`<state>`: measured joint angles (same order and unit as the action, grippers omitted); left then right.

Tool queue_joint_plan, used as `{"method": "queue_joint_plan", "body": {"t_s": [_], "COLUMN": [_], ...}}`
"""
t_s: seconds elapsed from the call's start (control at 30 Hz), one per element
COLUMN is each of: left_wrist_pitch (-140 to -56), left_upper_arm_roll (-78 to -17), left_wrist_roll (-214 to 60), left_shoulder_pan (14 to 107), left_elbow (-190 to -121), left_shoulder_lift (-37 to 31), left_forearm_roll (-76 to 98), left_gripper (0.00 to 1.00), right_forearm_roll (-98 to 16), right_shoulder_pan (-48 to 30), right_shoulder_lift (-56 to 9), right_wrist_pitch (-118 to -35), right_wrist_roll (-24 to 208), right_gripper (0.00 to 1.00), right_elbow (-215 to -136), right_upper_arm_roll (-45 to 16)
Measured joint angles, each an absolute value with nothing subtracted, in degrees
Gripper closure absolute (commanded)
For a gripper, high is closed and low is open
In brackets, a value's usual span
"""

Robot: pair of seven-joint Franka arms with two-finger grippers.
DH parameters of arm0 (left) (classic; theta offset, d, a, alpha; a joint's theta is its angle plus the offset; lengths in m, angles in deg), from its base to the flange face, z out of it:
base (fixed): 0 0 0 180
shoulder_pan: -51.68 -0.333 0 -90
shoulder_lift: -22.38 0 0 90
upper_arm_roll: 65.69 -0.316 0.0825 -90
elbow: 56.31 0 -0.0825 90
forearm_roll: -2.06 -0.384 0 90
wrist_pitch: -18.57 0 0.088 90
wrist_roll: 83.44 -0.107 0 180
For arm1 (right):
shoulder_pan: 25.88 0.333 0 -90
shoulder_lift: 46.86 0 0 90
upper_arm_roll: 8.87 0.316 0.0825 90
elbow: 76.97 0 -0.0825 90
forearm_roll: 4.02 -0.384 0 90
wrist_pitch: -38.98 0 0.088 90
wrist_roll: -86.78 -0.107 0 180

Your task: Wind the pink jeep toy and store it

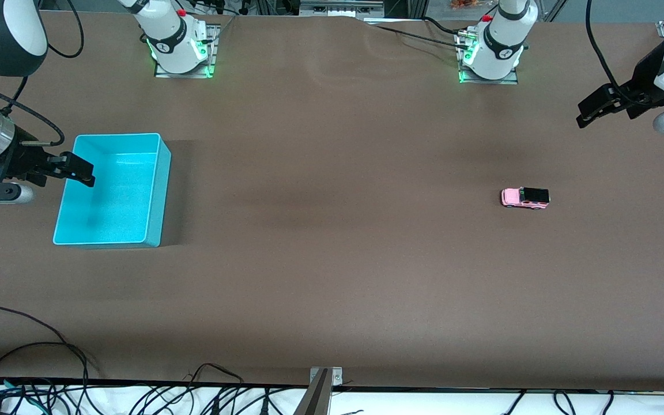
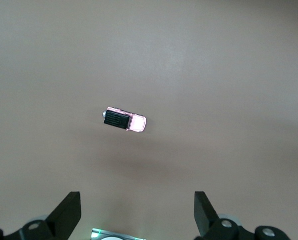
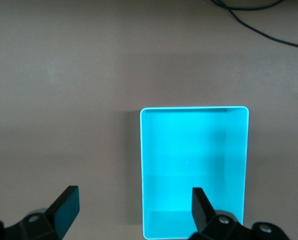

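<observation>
The pink jeep toy [image 1: 525,197] is a tiny pink car with a black roof panel, standing on its wheels on the brown table toward the left arm's end. The left wrist view looks down on the jeep [image 2: 125,121]. My left gripper [image 1: 588,112] hangs open in the air near that end of the table, apart from the toy, with nothing between its fingers [image 2: 137,202]. The cyan bin [image 1: 113,196] sits empty toward the right arm's end. My right gripper [image 1: 78,170] hovers open over the bin's outer rim, one finger over the bin [image 3: 188,150] and one over the table [image 3: 135,197].
The two arm bases [image 1: 181,43] [image 1: 490,49] stand along the table's edge farthest from the front camera. Black cables [image 1: 49,392] and a metal bracket [image 1: 325,376] lie along the edge nearest that camera. A wide stretch of brown tabletop [image 1: 332,207] separates bin and toy.
</observation>
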<state>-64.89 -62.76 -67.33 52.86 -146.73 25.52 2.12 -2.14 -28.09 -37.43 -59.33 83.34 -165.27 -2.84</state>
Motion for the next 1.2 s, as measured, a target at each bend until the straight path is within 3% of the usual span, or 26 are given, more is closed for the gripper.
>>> {"method": "queue_joint_plan", "body": {"t_s": [1.2], "left_wrist_pitch": [-64.7], "left_upper_arm_roll": [-62.7], "left_wrist_roll": [-67.3], "left_shoulder_pan": [52.7], "left_elbow": [-146.7], "left_shoulder_lift": [25.5], "left_forearm_roll": [2.1], "left_gripper": [0.00], "right_forearm_roll": [-2.5], "right_shoulder_pan": [-28.1], "right_shoulder_lift": [-36.0], "right_wrist_pitch": [-58.4], "right_wrist_roll": [83.3], "right_gripper": [0.00], "right_elbow": [-164.7], "right_upper_arm_roll": [-2.8]}}
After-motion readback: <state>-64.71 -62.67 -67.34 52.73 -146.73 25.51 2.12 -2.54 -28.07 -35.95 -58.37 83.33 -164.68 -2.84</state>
